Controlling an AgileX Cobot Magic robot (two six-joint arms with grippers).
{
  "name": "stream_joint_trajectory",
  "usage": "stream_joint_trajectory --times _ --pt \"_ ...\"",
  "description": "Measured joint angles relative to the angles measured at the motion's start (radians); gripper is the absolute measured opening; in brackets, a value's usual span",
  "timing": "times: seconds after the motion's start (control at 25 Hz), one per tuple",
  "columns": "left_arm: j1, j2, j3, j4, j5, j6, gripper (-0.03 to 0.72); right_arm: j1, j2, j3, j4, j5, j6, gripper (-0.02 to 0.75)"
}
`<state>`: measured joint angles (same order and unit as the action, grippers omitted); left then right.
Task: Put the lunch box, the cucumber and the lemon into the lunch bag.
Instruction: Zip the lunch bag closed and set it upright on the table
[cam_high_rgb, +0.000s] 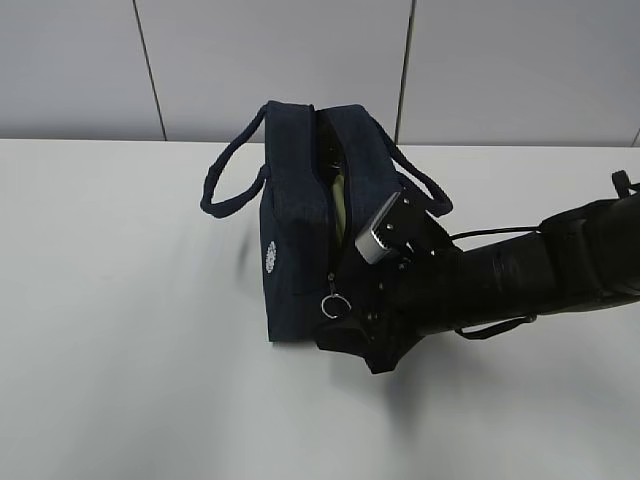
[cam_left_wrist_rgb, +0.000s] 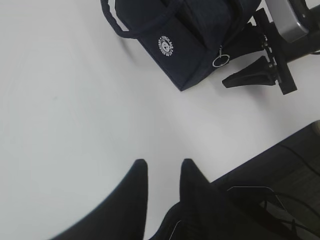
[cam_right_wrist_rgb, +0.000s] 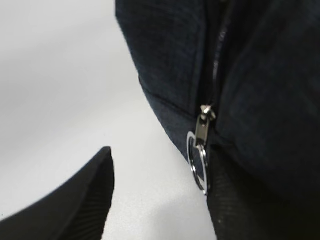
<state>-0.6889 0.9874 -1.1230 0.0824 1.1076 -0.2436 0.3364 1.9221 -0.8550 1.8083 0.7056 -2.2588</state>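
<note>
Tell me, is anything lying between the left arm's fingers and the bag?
No. In the left wrist view, only bare white table stretches from the left fingers to the bag. The exterior view shows nothing lying left of the bag either.

R arm (cam_high_rgb: 540, 265): reaches in from right, low, wrist angled down | R claw (cam_right_wrist_rgb: 160, 200): jaws apart, nothing gripped | L claw (cam_left_wrist_rgb: 161, 172): jaws narrowly parted, empty, hovers over worktop (cam_left_wrist_rgb: 65, 115)

The lunch bag (cam_high_rgb: 300, 240) gapes only slightly, showing a pale green sliver too narrow to identify. In the right wrist view its upper part is cut off, and the right hand (cam_right_wrist_rgb: 160, 200) blurs at the bottom edge.
</note>
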Motion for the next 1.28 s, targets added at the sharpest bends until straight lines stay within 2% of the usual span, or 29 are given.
stream_joint_trajectory --times 1.28 --pt "0.0 0.0 0.0 -0.014 -0.024 0.0 0.144 0.0 0.037 -0.026 0.0 0.005 -0.022 0.442"
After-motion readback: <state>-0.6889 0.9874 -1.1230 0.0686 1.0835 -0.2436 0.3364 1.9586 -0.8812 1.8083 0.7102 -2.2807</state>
